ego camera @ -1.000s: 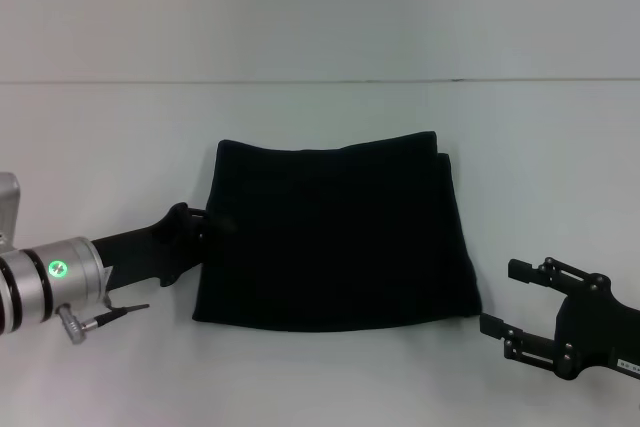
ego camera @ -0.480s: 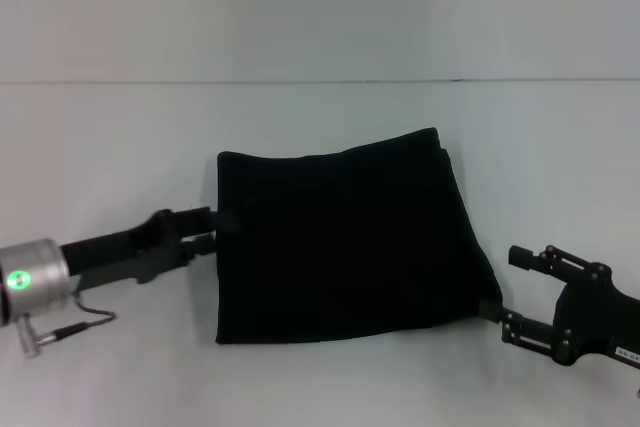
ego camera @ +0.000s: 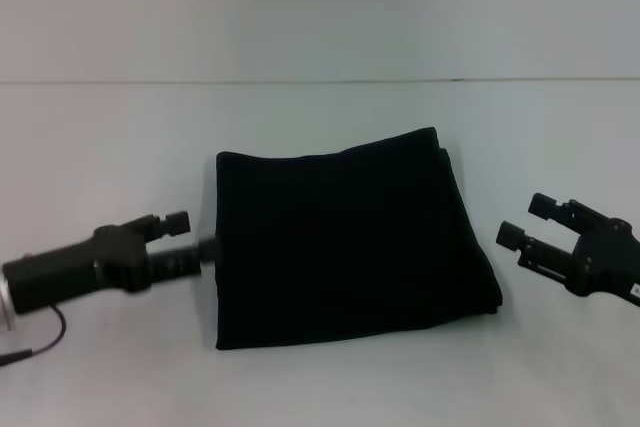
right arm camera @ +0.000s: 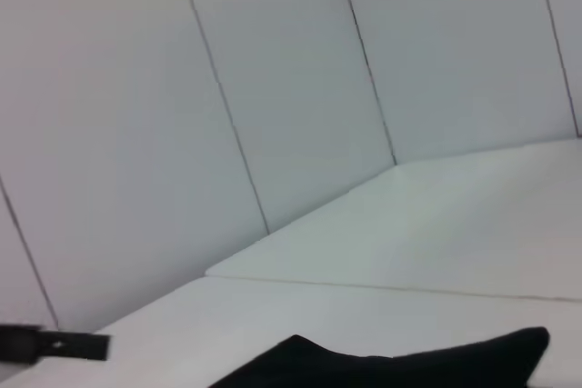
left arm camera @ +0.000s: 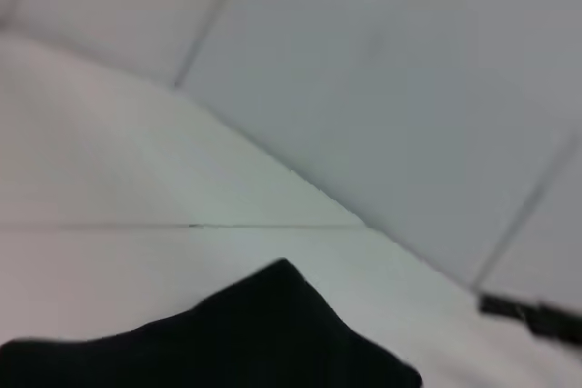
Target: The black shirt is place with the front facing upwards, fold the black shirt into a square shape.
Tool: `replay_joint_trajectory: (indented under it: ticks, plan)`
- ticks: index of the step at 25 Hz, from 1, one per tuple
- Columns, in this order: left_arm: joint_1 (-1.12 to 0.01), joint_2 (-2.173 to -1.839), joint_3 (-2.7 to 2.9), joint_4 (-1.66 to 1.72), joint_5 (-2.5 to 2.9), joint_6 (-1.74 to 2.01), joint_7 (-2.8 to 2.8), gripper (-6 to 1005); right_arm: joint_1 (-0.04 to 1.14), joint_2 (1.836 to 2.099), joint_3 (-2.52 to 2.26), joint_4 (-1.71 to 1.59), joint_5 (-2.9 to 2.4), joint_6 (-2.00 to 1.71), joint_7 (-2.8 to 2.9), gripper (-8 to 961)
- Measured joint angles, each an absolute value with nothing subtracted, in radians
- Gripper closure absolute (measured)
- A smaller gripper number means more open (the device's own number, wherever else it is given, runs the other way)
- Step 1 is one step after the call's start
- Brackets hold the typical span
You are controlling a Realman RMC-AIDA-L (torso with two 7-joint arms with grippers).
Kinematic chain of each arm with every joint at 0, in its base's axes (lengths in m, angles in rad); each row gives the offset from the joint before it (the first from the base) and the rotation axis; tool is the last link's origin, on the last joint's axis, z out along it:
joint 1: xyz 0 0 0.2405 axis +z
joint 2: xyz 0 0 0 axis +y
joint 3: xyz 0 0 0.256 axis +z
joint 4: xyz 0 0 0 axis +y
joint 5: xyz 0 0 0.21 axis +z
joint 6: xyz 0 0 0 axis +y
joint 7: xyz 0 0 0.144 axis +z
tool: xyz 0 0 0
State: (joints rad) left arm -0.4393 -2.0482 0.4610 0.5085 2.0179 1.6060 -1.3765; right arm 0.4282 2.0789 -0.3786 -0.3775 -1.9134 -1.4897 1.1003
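The black shirt (ego camera: 350, 237) lies folded into a rough square on the white table (ego camera: 100, 147). Its lettering and neck label are hidden. My left gripper (ego camera: 193, 234) is open and empty, right beside the shirt's left edge. My right gripper (ego camera: 523, 219) is open and empty, a little off the shirt's right edge near its front right corner. A corner of the shirt shows in the left wrist view (left arm camera: 273, 333) and in the right wrist view (right arm camera: 409, 365). Neither wrist view shows its own fingers.
A pale panelled wall (ego camera: 320, 7) stands behind the table. A seam line (ego camera: 300, 81) crosses the table's far part. The right gripper shows far off in the left wrist view (left arm camera: 536, 315), and the left gripper far off in the right wrist view (right arm camera: 55, 344).
The shirt's left edge was pushed in, leaving it squarer. Both grippers have since drawn back from the cloth, the left to the left, the right up and away from the front right corner.
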Motion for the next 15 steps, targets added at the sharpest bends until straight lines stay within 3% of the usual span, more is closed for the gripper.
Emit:
replay_joint_trajectory:
  ticks: [5,11,15]
  plan:
    - [-0.414,-2.065,0.472,0.511,2.020,1.622,-1.255,77,0.450,2.077,-0.363,-0.385,-1.891,-1.427,1.229,146]
    - [-0.401,-2.072,0.534,0.508,2.023,1.630,-1.174,61,0.603,2.017,-0.421,-0.384,-1.940,-1.269,1.825,146]
    - [-0.382,-2.084,0.528,0.522,2.014,1.647,-1.117,60,0.690,2.005,-0.467,-0.382,-1.959,-1.201,2.107,146]
